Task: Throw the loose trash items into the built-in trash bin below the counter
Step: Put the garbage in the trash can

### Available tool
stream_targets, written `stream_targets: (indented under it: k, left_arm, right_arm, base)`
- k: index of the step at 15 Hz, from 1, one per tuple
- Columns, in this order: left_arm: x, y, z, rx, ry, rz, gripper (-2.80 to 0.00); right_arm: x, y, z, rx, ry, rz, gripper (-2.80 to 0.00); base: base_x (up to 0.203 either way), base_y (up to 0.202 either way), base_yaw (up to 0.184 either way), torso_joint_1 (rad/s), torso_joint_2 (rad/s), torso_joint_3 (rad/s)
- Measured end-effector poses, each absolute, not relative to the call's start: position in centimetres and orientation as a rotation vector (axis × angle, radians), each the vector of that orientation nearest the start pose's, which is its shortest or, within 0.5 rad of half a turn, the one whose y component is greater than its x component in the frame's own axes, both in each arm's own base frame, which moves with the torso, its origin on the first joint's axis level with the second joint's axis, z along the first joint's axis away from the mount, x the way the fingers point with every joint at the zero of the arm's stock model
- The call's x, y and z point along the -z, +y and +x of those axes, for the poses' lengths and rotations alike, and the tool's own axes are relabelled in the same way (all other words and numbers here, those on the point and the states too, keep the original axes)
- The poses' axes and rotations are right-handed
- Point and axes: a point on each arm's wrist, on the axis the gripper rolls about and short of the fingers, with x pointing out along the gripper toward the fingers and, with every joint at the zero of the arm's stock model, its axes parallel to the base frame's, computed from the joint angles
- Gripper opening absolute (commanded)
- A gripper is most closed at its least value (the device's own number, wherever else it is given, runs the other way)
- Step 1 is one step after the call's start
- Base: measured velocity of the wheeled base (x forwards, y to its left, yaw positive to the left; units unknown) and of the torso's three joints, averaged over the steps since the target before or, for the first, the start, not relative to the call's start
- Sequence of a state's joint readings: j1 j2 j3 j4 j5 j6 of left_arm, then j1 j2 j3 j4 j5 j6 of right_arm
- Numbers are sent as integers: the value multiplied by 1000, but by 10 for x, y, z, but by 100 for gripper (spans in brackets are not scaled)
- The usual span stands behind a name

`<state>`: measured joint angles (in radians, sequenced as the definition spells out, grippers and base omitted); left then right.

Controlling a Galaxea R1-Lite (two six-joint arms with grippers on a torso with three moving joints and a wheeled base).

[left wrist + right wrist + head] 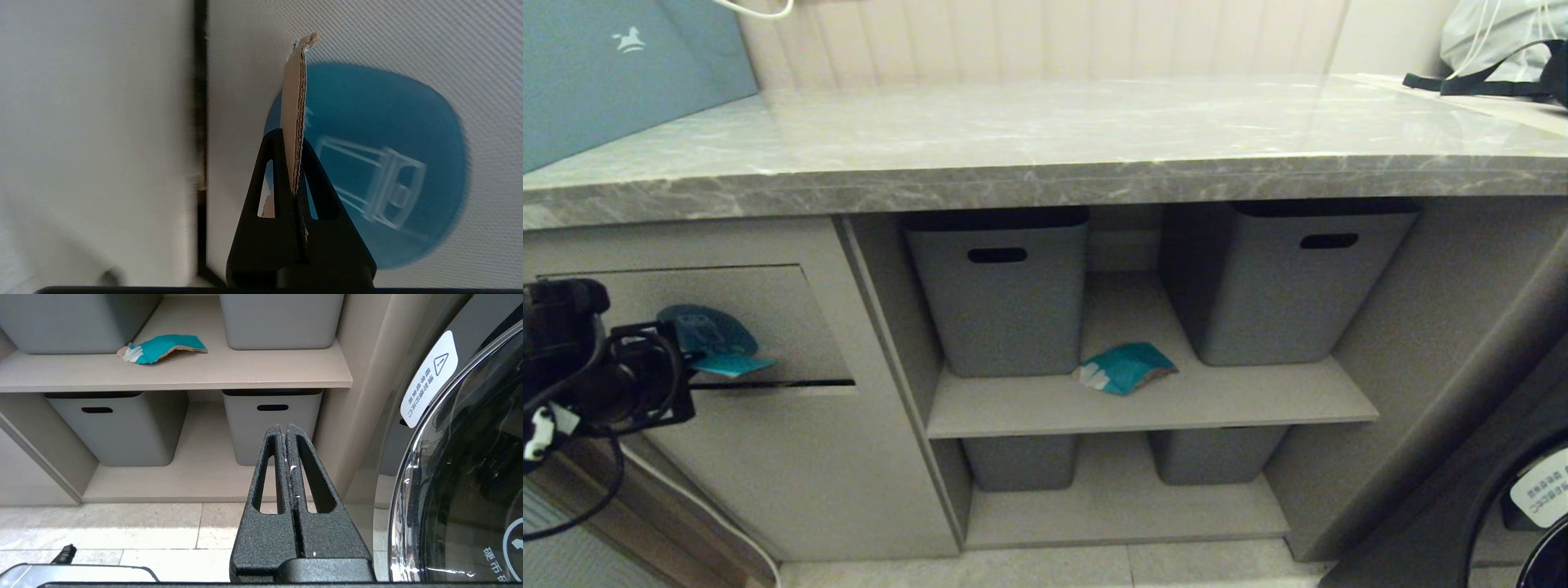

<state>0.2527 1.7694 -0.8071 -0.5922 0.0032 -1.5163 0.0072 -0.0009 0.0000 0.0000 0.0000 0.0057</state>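
- Landmark: the flap (760, 327) of the built-in trash bin (792, 457), in the cabinet front under the tabletop (1045, 131), marked by a blue oval icon (392, 163).
- Left gripper (698, 359) sits right in front of the flap, jaws clenched on the turquoise card (731, 365). In the left wrist view the card (295, 114) shows edge-on, brown corrugated side out, sticking forward past the fingertips toward the icon.
- Card's free end is just at the flap's lower edge, near the dark gap (776, 383). Contact or not: can't tell.
- Step in hand, as I read it: push the flap in with the card leading, then drop it.
- To do it well: press on the flap's lower half, not near the top edge, which I'd guess is the hinge. Keep the card edge square to the panel so it doesn't buckle or slide sideways.
- Don't release until the card is past the flap's edge, else it likely falls to the floor in front of the cabinet.
- Back straight out, so the flap doesn't pinch the fingers.
- Second item: teal packet (1125, 367) lies on the shelf (1258, 400) right of the flap, between two grey tubs (1001, 290), untouched.
- Right gripper (286, 430) parked low, well right of the flap, jaws clenched on nothing.
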Motion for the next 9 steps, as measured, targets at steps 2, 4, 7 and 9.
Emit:
stream_targets:
  k: [2,4,7,9]
  left_arm:
    - [-151,74,321,-444,103,-1536,-280]
    - [-145,73,333,-419,96,-1535,-280]
    - [-139,69,346,-381,115,-1540,-280]
    - [-142,64,356,-347,115,-1541,-280]
  right_arm:
    - [-75,0,-23,-7,-1,6,-280]
    - [-75,0,-23,-7,-1,6,-280]
    - [-75,0,-23,-7,-1,6,-280]
    - [-75,0,-23,-7,-1,6,-280]
  base:
    - [0,0,0,0,0,0]
    - [0,0,0,0,0,0]
    - [0,0,0,0,0,0]
    - [0,0,0,0,0,0]
